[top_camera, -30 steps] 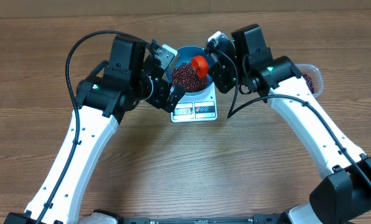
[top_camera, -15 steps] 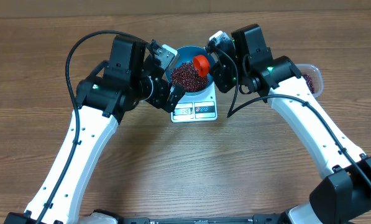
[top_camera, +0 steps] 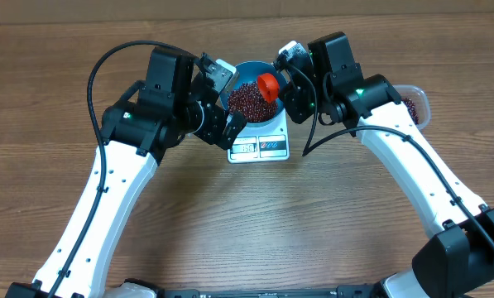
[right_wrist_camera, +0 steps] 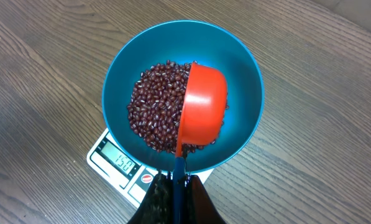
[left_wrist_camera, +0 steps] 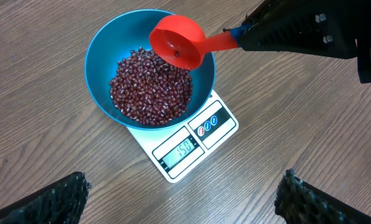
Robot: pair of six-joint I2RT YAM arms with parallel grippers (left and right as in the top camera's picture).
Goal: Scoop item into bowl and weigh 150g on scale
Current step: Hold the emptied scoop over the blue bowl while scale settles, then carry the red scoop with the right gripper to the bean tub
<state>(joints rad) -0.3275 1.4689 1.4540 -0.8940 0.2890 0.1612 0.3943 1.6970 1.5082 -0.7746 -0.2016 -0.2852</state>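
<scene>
Right gripper [right_wrist_camera: 176, 186] clenched on red scoop [right_wrist_camera: 202, 106], tipped over bowl [right_wrist_camera: 241, 68] of beans [right_wrist_camera: 154, 112], left gripper [left_wrist_camera: 182, 199] released

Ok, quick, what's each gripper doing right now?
Left gripper: open, holding nothing.
Right gripper: shut on the handle of the red scoop, over the blue bowl.

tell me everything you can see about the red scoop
The red scoop looks like glossy plastic: a round cup on a short straight handle. It is tipped on its side over the blue bowl, with its hollow nearly empty, above the beans. The right gripper holds the handle in shut jaws. Whether the cup touches the beans cannot be told.
</scene>
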